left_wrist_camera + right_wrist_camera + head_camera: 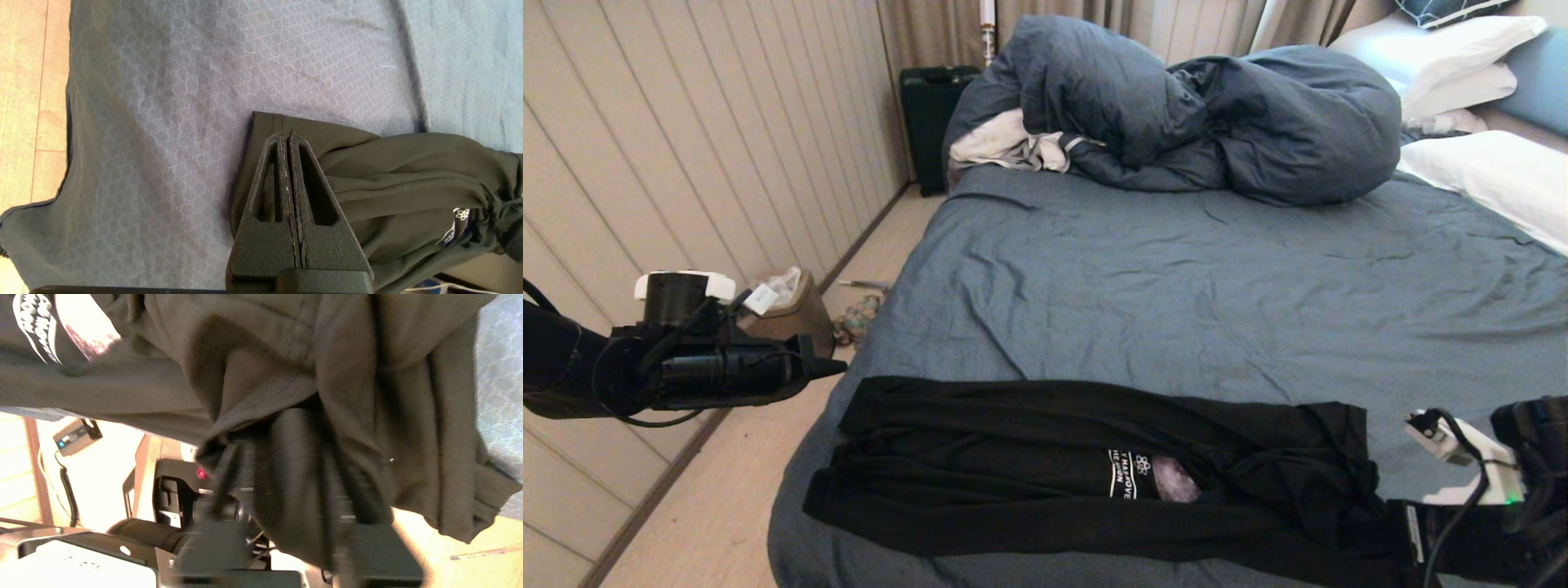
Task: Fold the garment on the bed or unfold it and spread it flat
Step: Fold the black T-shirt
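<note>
garment (1045,482) bunched, print half-hidden (right gripper (302,465) buried)

Garment (1029,482): black thin T-shirt, folded into a long band lying crosswise along the bed's near edge; grey moon print and white lettering partly exposed mid-band; right end bunched; bed (1217,286): wrinkled slate-blue sheet.

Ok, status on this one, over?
Left gripper shut, empty, above shirt's end. Right gripper buried in the other end, fingers unseen. Shirt bunched lengthwise on bed.
</note>
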{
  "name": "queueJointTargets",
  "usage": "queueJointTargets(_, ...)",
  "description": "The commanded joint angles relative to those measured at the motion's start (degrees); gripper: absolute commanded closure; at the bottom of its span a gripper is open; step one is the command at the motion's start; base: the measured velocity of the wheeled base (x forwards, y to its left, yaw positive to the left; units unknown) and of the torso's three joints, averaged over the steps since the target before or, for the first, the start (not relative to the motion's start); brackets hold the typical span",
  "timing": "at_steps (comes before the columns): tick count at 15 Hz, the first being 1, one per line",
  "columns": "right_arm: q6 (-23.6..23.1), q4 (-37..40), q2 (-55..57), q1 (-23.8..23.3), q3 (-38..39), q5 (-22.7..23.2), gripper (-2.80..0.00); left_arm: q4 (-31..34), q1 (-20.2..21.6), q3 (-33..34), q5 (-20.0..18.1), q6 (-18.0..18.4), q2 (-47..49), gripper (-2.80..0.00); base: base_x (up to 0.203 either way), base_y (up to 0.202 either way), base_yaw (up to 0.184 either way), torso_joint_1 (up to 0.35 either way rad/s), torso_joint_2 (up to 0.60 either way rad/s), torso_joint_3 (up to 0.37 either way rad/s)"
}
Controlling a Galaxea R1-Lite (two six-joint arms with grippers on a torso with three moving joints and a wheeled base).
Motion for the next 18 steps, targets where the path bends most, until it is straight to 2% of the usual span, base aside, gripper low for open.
queueJointTargets(1, 0.3, 0.2, -1.8, -0.2, -0.5, 1.2, -2.8, -0.1, 0.0, 0.0, -0.2, -0.1, 0.0, 0.0, 0.0, 0.0, 0.0, 0.0, 0.0, 0.0)
queueJointTargets(3, 1.4, 2.1, -7.1, -0.1, -1.2, 7.7, -2.8, -0.1, 0.0, 0.0, -0.2, -0.1, 0.1, 0.0, 0.0, 0.0, 0.0, 0.0, 0.0, 0.0)
queueJointTargets(5, 2.1, 10.4, -11.8, 0.4, -5.4, 10.5, -2.8, -0.1, 0.0, 0.0, -0.2, -0.1, 0.0, 0.0, 0.0, 0.0, 0.0, 0.0, 0.0, 0.0)
queueJointTargets(9, 3.7, 16.3, -14.3, 0.6, -14.4, 11.2, -2.8, 0.0, 0.0, 0.1, -0.2, -0.1, -0.4, 0.0, 0.0, 0.0, 0.0, 0.0, 0.0, 0.0)
queueJointTargets(12, 5.1, 16.4, -7.3, 0.4, -18.6, 10.4, -2.8, -0.1, 0.0, 0.6, -0.2, -0.1, -0.7, 0.0, 0.0, 0.0, 0.0, 0.0, 0.0, 0.0)
queueJointTargets(13, 5.3, 16.3, -3.7, 0.4, -20.0, 9.5, 0.0, 0.0, 0.0, 0.8, -0.2, -0.2, -1.0, 0.0, 0.0, 0.0, 0.0, 0.0, 0.0, 0.0)
queueJointTargets(15, 5.0, 16.0, 2.4, 0.5, -22.3, 7.0, 0.0, 0.0, 0.0, 0.7, -0.2, -0.1, -1.0, 0.0, 0.0, 0.0, 0.0, 0.0, 0.0, 0.0)
queueJointTargets(18, 2.7, 14.8, 4.7, 4.5, -23.0, 5.6, 0.0, 0.0, -0.3, 0.5, -0.2, 0.0, -0.4, 0.0, 0.0, 0.0, 0.0, 0.0, 0.0, 0.0)
